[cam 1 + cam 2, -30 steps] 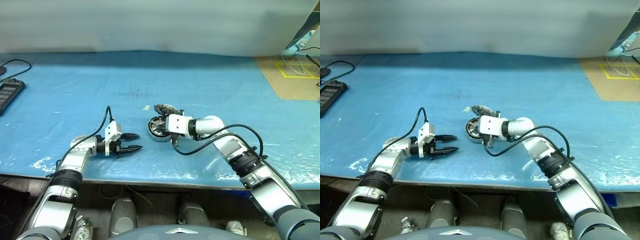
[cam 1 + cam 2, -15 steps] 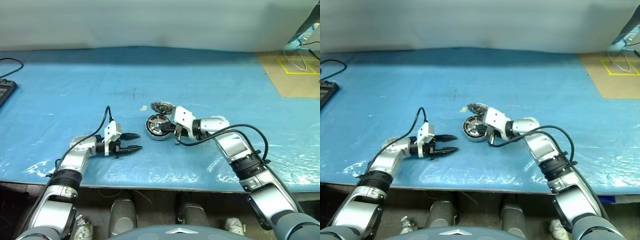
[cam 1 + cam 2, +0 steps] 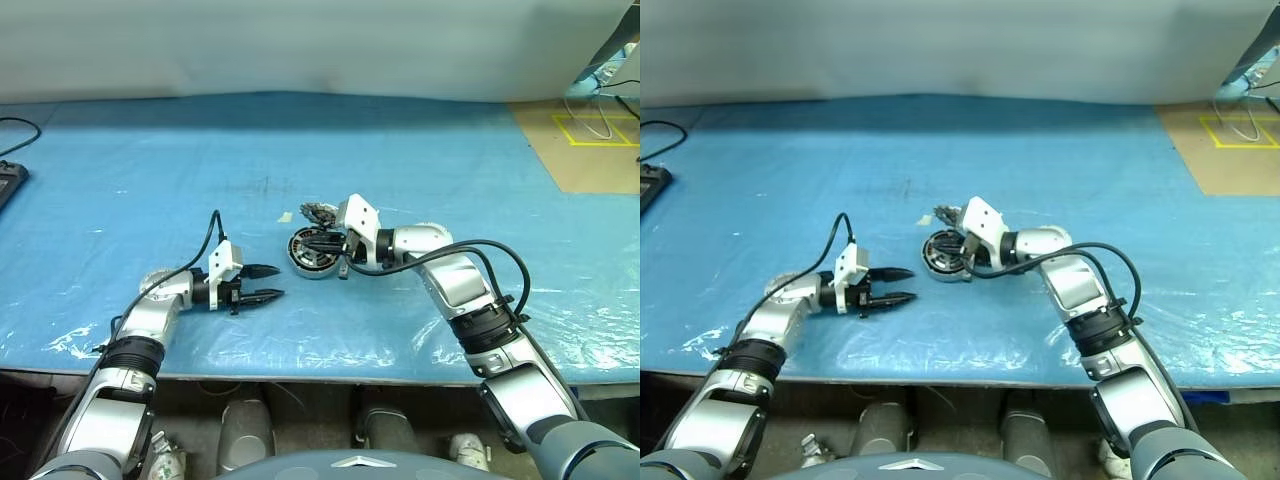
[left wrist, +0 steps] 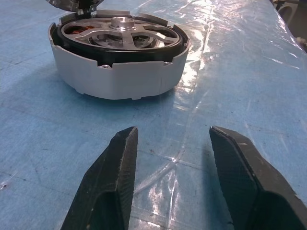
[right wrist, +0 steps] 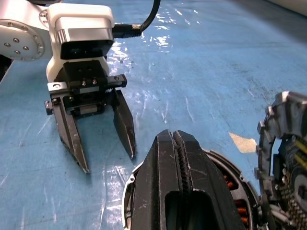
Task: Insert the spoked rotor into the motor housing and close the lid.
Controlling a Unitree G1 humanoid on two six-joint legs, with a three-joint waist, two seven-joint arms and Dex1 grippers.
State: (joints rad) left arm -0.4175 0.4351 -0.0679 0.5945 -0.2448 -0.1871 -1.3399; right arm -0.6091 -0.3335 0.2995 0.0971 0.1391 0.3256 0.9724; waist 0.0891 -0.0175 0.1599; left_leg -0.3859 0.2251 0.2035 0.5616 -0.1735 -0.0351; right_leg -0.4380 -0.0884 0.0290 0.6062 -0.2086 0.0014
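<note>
Resting on blue surface (image 3: 150,180): motor housing (image 4: 120,72)
Sitting inside housing: spoked rotor (image 4: 122,38)
Standing open: lid (image 5: 285,148)
Left end effector (image 3: 268,283): gaping, empty
Right end effector (image 5: 178,158): pinching closed, empty, hovering over housing

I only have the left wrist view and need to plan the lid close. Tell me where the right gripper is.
Observer: The right gripper is shut, with its fingers reaching over the motor housing.
Operator: Report the lid.
Observer: The lid stands open at the housing's far side, next to the right gripper.
Operator: Say how the left gripper sits relative to the housing.
Observer: The left gripper is open and points at the housing without touching it.
</note>
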